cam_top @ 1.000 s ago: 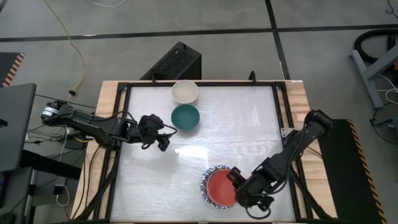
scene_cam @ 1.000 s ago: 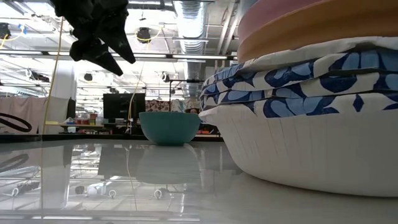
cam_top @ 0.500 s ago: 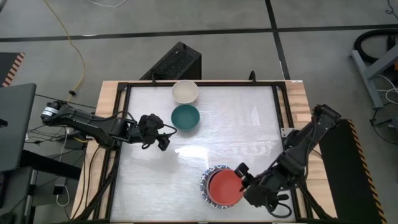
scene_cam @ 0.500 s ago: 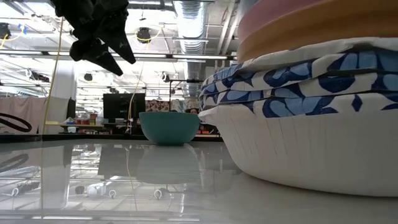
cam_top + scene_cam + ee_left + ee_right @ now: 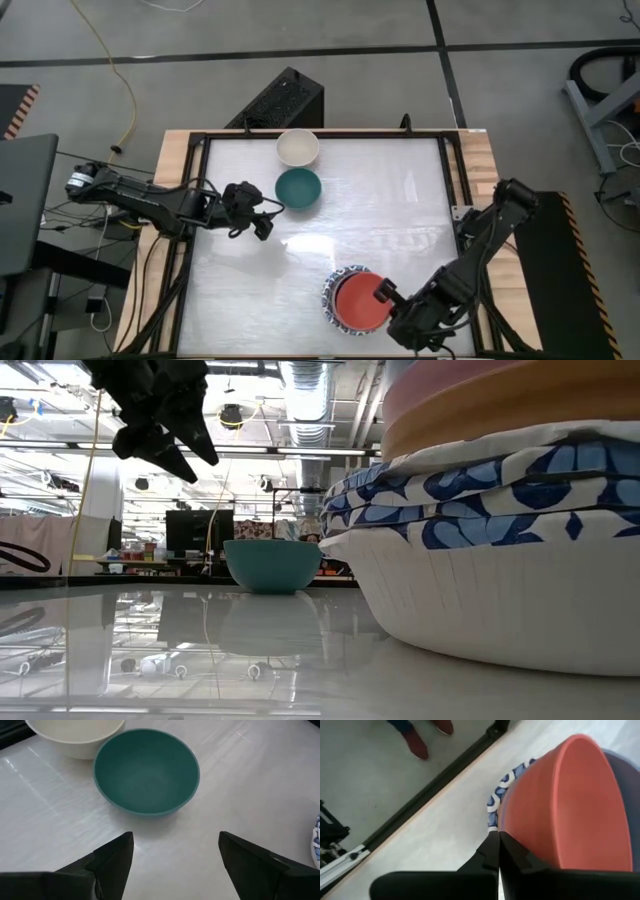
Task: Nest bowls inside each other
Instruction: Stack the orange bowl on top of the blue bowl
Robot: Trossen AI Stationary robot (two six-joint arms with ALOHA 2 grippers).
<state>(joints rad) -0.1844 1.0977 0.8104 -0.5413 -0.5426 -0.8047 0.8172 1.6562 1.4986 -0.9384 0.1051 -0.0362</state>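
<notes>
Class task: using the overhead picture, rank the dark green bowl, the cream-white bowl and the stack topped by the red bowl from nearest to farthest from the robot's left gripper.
Measured from the left gripper:
1. Dark green bowl, just beyond its open fingers.
2. Cream-white bowl, at the table's far edge, behind the green one.
3. Stack topped by the red bowl, across the table at the near edge, beside the right gripper.

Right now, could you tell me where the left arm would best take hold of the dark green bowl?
Probably the rim of the dark green bowl on the side facing the open left gripper, one jaw inside, one outside: it sits upright and the cream bowl crowds its far side.
</notes>
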